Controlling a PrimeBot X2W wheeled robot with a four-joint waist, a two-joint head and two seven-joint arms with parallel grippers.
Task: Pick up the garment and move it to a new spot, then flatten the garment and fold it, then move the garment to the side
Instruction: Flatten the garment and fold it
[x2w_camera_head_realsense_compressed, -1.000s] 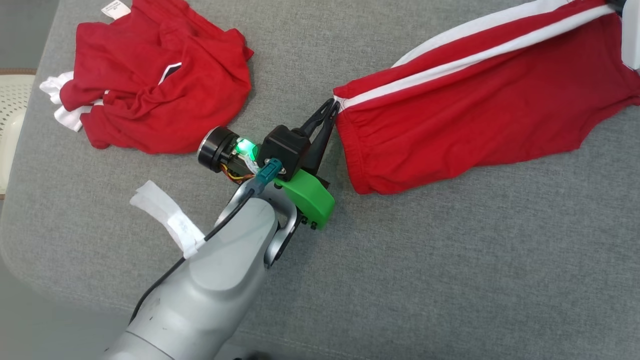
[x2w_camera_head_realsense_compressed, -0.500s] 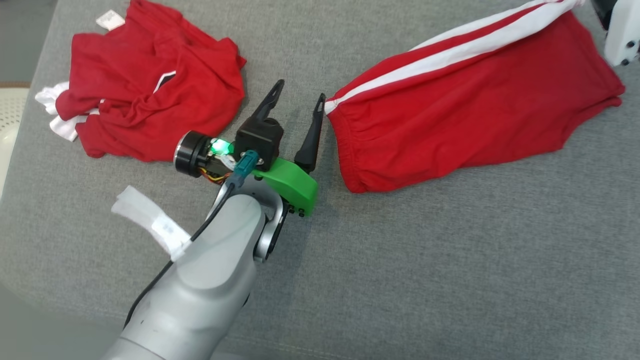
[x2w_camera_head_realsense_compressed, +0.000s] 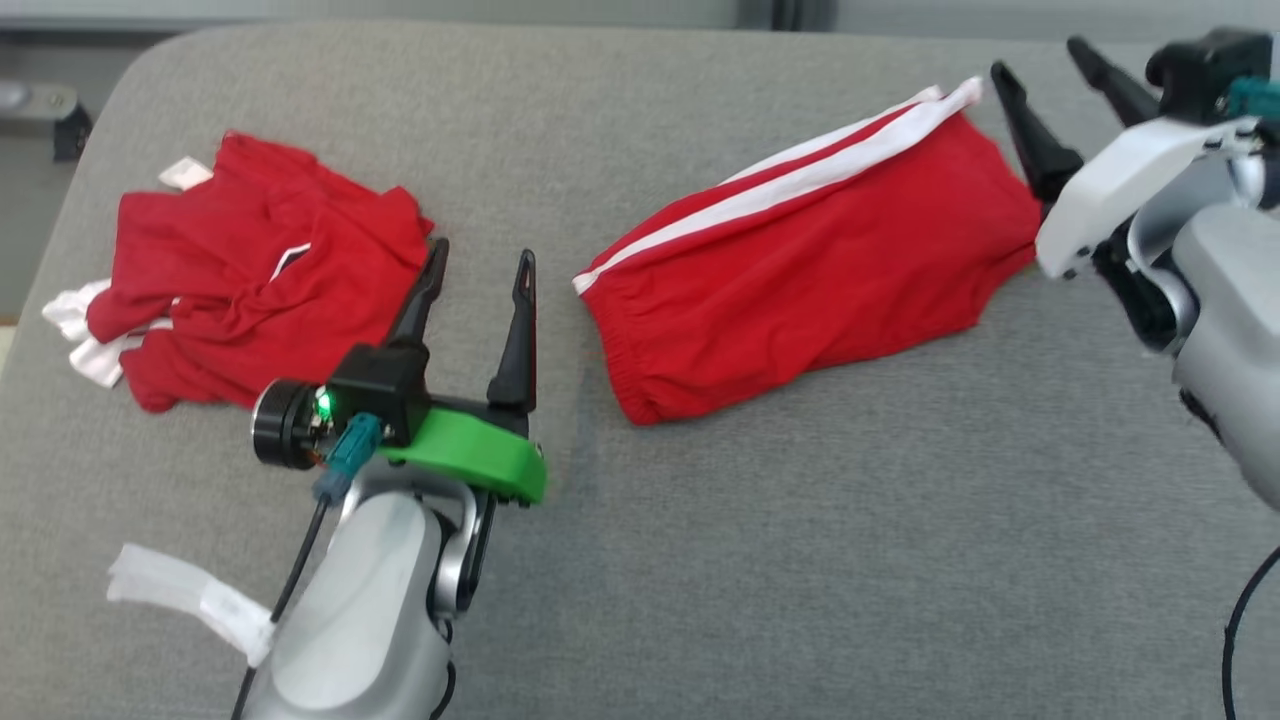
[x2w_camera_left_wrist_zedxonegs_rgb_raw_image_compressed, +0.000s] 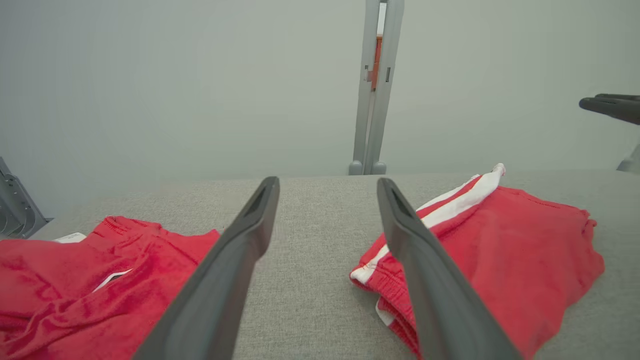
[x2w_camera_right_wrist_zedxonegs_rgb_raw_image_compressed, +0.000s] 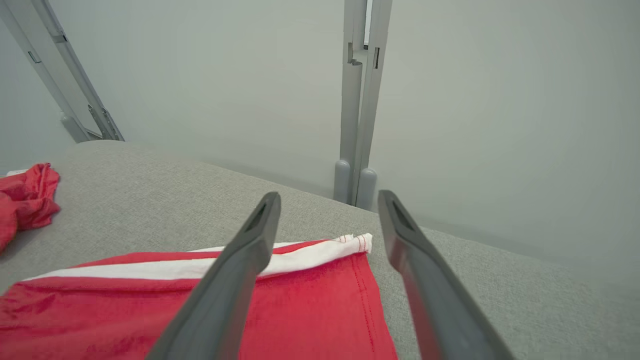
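Between the fingers (x2w_camera_left_wrist_zedxonegs_rgb_raw_image_compressed: 235, 270) of the left gripper (x2w_camera_head_realsense_compressed: 481, 252) there is bare grey tabletop (x2w_camera_head_realsense_compressed: 760, 560). They are spread wide, hold nothing and sit well above the surface. Just to their right is the waistband (x2w_camera_head_realsense_compressed: 612, 345) of the red shorts (x2w_camera_head_realsense_compressed: 810, 270), and just to their left is a crumpled red shirt (x2w_camera_head_realsense_compressed: 250, 290). The right gripper (x2w_camera_head_realsense_compressed: 1035, 55) is released too, its fingers splayed and empty beside the leg end of the shorts. In the right wrist view the hem corner (x2w_camera_right_wrist_zedxonegs_rgb_raw_image_compressed: 357, 245) lies below the gap between them. I cannot tell whether a tip brushes the cloth.

The shorts lie right of the tabletop's middle, stretched slantwise from one gripper to the other. Their white stripes (x2w_camera_head_realsense_compressed: 790, 170) run along the far edge. They look doubled leg over leg and fairly flat, with some soft wrinkles near the waistband.

Judging by this, carrying the shorts to a new spot and laying them out seem done, and a lengthwise fold looks to be in place. What likely remains is a crosswise fold, waistband toward hem, and then moving the bundle aside. With the shirt already on the left, the open grey area near the front or right seems the easier place for it.
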